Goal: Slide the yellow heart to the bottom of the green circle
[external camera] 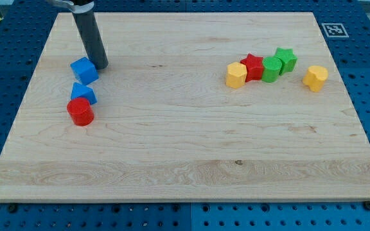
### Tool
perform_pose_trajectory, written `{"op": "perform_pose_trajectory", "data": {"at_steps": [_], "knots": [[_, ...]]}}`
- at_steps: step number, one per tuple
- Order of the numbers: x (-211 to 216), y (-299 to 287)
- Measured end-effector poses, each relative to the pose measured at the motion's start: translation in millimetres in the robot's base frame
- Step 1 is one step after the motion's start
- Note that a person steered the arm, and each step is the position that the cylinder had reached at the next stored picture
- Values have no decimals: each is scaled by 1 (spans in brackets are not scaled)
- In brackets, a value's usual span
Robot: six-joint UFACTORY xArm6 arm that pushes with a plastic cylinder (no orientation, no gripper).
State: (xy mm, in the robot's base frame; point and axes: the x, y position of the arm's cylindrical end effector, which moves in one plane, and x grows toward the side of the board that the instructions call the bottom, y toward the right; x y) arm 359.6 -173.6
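0 progress shows: my tip touches the blue cube near the tabletop's left edge, well apart from the yellow heart and green circle; no claw exists.

The board was pale wood with a visible grain, smooth and matt. The yellow heart, the green circle, the green star, the red star and the yellow hexagon looked like smooth plastic with a soft sheen, as did the red cylinder and the two blue blocks. The dark rod looked smooth and faintly glossy. Around the board lay blue perforated panels, seemingly painted metal.
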Motion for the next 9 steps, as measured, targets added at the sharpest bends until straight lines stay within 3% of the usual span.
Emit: {"op": "perform_pose_trajectory", "data": {"at_steps": [2,3,5,7,8,9], "knots": [[14,0],[14,28],[42,150],[106,334],[106,433],[104,474]]}}
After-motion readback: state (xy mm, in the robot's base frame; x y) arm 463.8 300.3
